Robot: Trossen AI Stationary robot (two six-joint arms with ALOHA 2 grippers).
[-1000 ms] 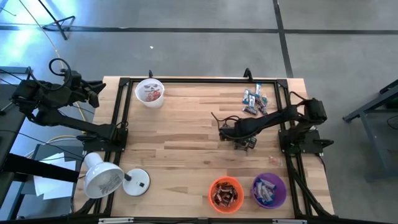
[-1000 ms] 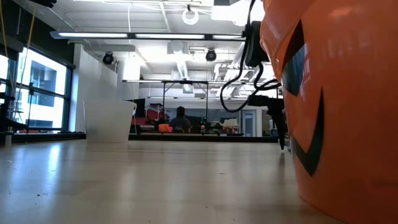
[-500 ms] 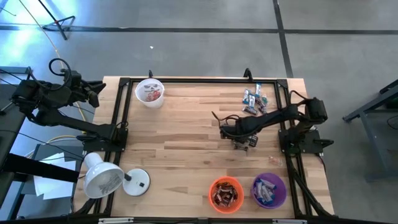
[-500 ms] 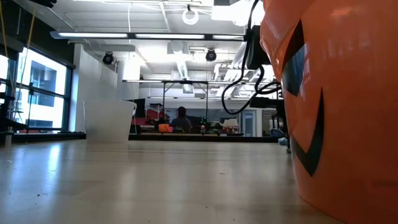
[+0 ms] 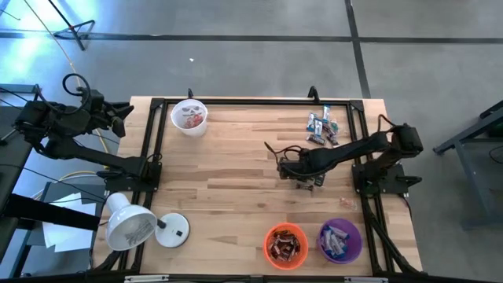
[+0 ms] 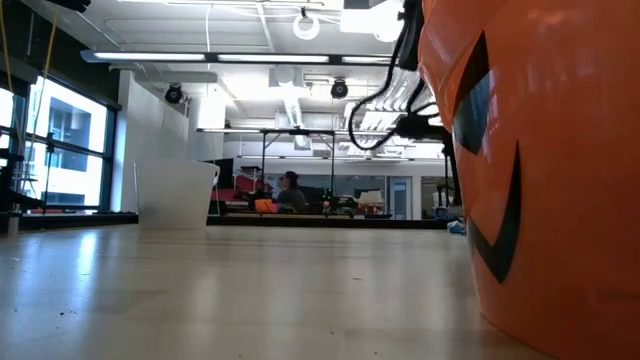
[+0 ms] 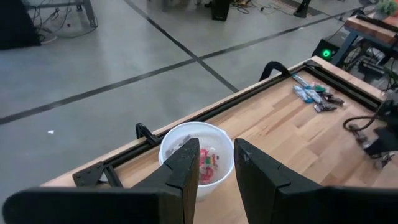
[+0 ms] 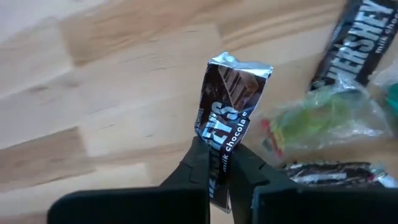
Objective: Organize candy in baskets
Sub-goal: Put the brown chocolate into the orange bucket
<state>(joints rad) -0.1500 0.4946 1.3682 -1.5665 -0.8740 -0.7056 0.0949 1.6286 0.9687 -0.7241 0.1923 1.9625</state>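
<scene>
One dark chocolate bar (image 8: 229, 118) was pinched by the right gripper (image 8: 217, 163); the left gripper (image 7: 214, 163), parked far left, stood spread.

Orange basket (image 5: 284, 244), purple basket (image 5: 339, 240), white basket (image 5: 189, 116); brown candy bar (image 8: 229, 112).

A dark brown milk-chocolate bar (image 8: 227, 118) stands pinched in the right gripper (image 8: 217, 163), seemingly lifted off the table, near loose candy (image 5: 321, 126).
</scene>
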